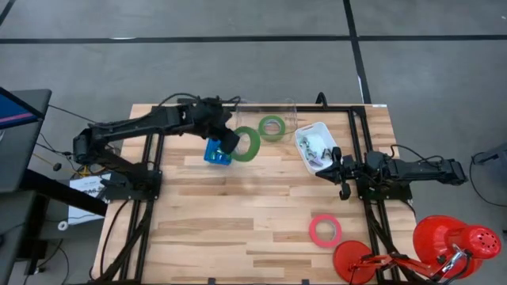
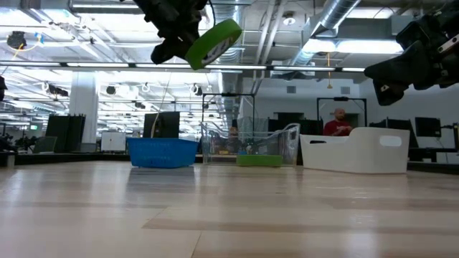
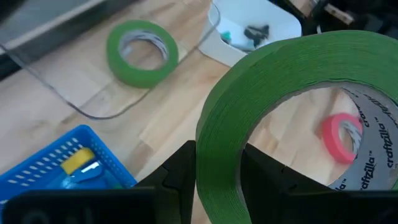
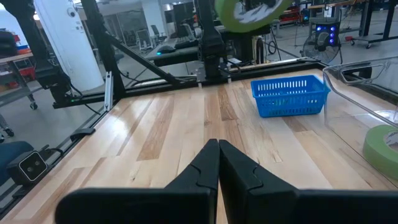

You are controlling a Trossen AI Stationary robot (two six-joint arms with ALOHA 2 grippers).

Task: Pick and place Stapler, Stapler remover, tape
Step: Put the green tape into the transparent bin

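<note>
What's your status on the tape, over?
Left gripper shut on green tape roll, lifted above blue basket. Right gripper shut, empty, waiting by white bin. Nothing in the way.

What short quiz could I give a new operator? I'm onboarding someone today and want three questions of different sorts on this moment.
1. True or false: the left gripper holds a green tape roll in the air.
2. Multiple choice: the pinkish-red tape roll lies (A) in the blue basket, (B) on the bare wooden table, (C) in the white bin.
3. Fill in: the right gripper, waiting beside the white bin, has its fingers ____.

Key: 1 true. 2 B. 3 shut, with nothing between them.
</note>
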